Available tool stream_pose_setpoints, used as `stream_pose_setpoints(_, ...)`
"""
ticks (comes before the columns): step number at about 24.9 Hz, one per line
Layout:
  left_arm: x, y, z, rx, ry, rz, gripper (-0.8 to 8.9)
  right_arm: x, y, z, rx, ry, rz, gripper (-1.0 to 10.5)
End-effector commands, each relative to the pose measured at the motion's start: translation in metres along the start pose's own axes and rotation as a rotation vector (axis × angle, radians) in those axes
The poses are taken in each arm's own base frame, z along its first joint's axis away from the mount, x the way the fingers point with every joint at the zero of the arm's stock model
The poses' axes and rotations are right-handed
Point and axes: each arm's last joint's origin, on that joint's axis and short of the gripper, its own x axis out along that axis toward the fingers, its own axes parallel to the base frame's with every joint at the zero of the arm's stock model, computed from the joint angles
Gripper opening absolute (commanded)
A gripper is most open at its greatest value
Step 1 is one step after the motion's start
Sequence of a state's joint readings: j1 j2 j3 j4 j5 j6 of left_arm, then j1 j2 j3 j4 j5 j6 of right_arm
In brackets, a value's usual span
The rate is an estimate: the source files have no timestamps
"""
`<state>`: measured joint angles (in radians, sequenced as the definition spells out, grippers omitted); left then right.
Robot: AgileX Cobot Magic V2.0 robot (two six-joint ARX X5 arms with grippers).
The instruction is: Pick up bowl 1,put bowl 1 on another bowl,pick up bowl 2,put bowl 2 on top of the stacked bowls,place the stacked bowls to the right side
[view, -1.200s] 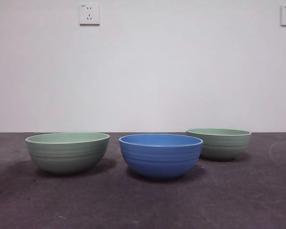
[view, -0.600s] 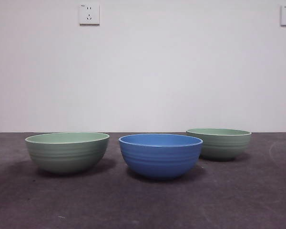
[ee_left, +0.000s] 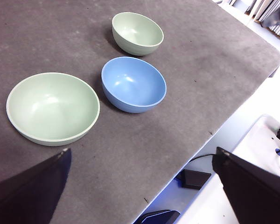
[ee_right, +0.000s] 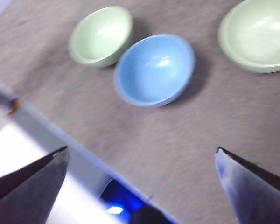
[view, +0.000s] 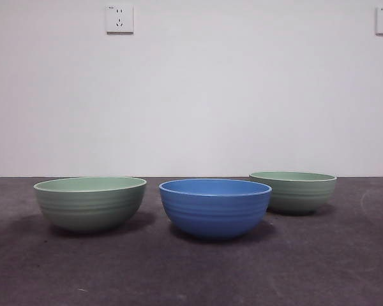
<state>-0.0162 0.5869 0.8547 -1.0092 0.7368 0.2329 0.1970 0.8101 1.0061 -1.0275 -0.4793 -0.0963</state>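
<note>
1. Three bowls on the dark table [view: 191, 274]: two pale green, one blue. All upright, all empty, none stacked.
2. Blue bowl [view: 215, 208] sits in the middle and nearest the front camera.
3. Green bowl, left [view: 90, 203]: just beside the blue one, a narrow gap between their rims, not touching.
4. Green bowl, right [view: 293, 191]: farther back; the blue bowl's rim overlaps its left edge in the front view, but the wrist views show the two apart.
5. Left gripper [ee_left: 144, 186]: above the table's near edge, jaws spread wide, holding nothing. The left green bowl lies closest to it.
6. Right gripper [ee_right: 142, 179]: also above the near edge, jaws spread wide, holding nothing; picture blurred.
7. Neither arm shows in the front view.
8. Two wall sockets [view: 119, 18] on the white wall behind.
</note>
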Motion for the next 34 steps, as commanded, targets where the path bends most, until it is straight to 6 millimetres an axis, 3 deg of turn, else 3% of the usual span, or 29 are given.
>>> stream_pose_setpoints(1,0.0,-0.001,0.001,0.005,-0.006,-0.002,6.25,0.005,-0.006,0.01,0.104,-0.052,-0.078,5.7)
stream_pose_setpoints(8,0.0,-0.001,0.001,0.004,-0.006,-0.002,6.25,0.038,-0.03,0.038,0.193,-0.115,-0.239,5.6)
stream_pose_setpoints(22,0.0,-0.001,0.001,0.003,-0.005,-0.002,6.25,0.156,-0.103,0.075,0.271,0.04,-0.391,5.6)
stream_pose_setpoints(28,0.0,-0.001,0.001,0.003,-0.005,-0.002,6.25,0.193,-0.13,0.083,0.301,0.112,-0.429,5.1)
stream_pose_setpoints(34,0.0,-0.001,0.001,0.003,-0.005,-0.002,6.25,0.214,-0.156,0.076,0.341,0.149,-0.449,4.9)
